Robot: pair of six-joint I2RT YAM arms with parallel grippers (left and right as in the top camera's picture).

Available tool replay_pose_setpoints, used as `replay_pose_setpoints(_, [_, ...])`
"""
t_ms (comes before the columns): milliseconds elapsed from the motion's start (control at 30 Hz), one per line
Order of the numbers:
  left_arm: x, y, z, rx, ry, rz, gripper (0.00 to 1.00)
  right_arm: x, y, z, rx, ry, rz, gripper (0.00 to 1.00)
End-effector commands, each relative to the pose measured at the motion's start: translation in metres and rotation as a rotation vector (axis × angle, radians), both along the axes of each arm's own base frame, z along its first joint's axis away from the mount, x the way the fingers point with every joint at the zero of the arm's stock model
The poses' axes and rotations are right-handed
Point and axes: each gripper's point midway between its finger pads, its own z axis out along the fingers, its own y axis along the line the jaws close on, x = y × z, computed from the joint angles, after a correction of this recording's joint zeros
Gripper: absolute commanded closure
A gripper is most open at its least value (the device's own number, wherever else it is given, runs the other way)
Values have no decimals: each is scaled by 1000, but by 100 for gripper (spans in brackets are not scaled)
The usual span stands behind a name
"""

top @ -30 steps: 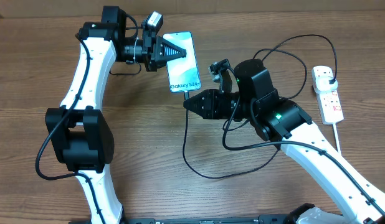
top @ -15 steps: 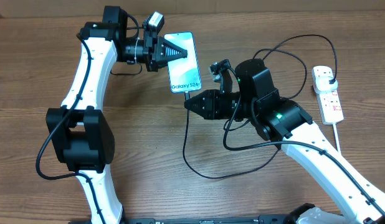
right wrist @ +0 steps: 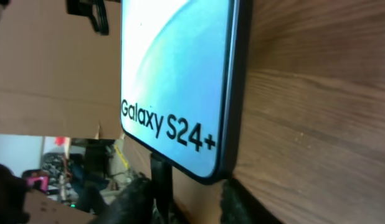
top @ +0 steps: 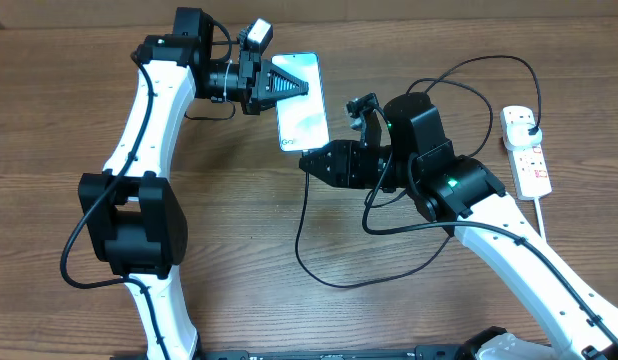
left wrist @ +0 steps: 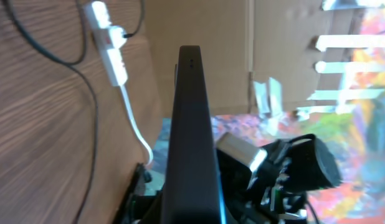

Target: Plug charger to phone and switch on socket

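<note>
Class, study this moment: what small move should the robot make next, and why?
Probably the right gripper should back straight away from the phone. In the right wrist view the charger looks seated in the phone's bottom edge, with the jaws standing apart either side of it, while the left gripper grips the phone's top. The socket lies off to the right, so that arm must clear first.

The overhead camera looks straight down on the worktop [top: 239, 230] from well above, taking in the phone [top: 300, 100] and the power strip [top: 526, 150]. The left wrist camera sits close against the phone's edge, facing toward the power strip. The right wrist camera looks low across the worktop, very near the phone's screen. All three views share the phone.
</note>
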Motion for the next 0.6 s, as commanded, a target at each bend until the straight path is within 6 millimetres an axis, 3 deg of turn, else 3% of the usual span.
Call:
replay_pose_setpoints(0, [6,7,-21,155,4,47,96,12,-9,-6,-31,-3,-52,54])
replay_pose_setpoints(100, [10,19,-55,358,-5,84,96,11,-10,-8,-37,8,-52,43])
replay_pose_setpoints(233, [8,42,-91,602,-11,99,96,13,-22,-14,-54,40,-81,40])
replay_pose_setpoints(567, [-1,55,-114,703,-55,32,96,14,-46,-30,-115,88,-108,37])
